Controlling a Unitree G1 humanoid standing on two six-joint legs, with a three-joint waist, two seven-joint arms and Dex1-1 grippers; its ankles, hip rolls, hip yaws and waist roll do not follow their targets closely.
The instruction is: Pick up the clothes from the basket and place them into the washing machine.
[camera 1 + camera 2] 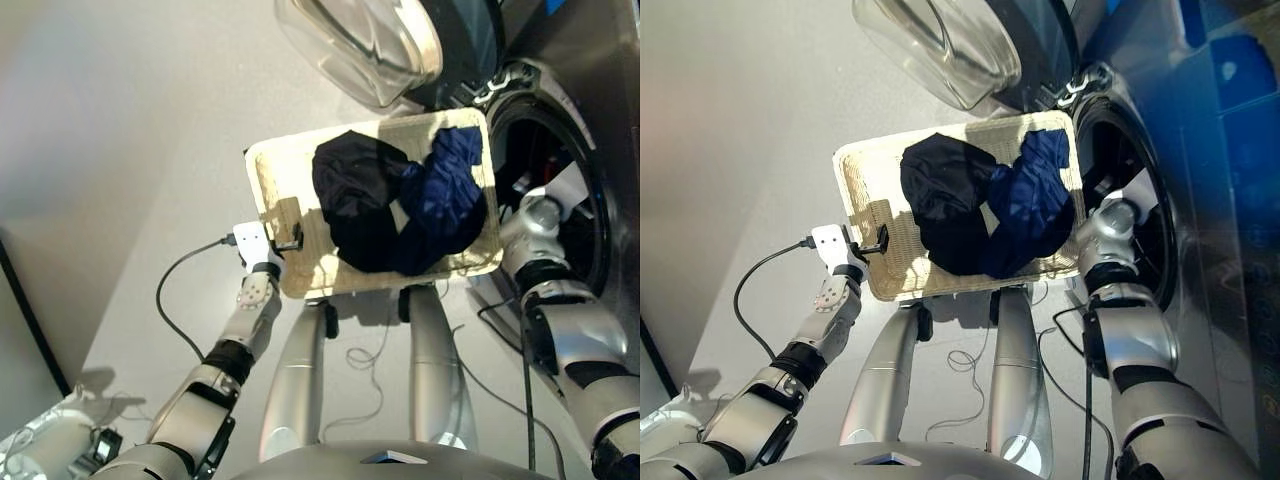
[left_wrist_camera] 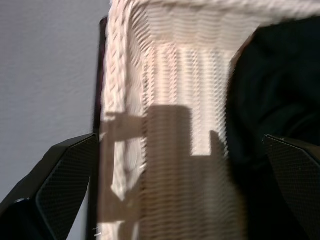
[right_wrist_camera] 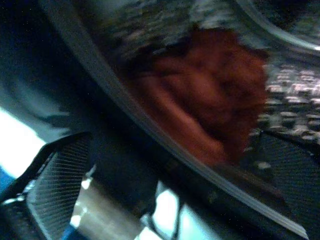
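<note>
The head views show the basket (image 1: 268, 190) in front of the washing machine (image 1: 590, 110), whose porthole door (image 1: 365, 40) stands swung open above the basket's far edge. Two garments lie in the basket: the black garment (image 1: 355, 190) at centre and the navy blue garment (image 1: 450, 195) touching it on the side nearest the drum opening, its cloth reaching the basket's near rim. The third, the orange-red garment (image 3: 210, 100), shows only as a bit of red in the left eye view; the right wrist view shows it clearly, a bunched mass lying inside the drum (image 3: 295, 95) against the perforated metal wall, beyond the dark door seal. Count of clothes: three in all, two in the basket, one in the machine. The left gripper (image 1: 290, 238) hangs over the basket's left near corner, beside the black garment but not touching it. The left wrist view adds what the head views cannot resolve: both black fingers (image 2: 65, 185) are spread wide with bare wicker and the basket rim between them, nothing held, and the edge of the black garment lies near the farther finger. The right arm reaches into the drum opening, so the right gripper (image 3: 175, 185) is hidden in the head views; its wrist view shows its two fingers well apart and empty, with the orange-red garment ahead of them and clear of both. A black cable (image 1: 175, 290) loops from the left wrist back to the left forearm.
</note>
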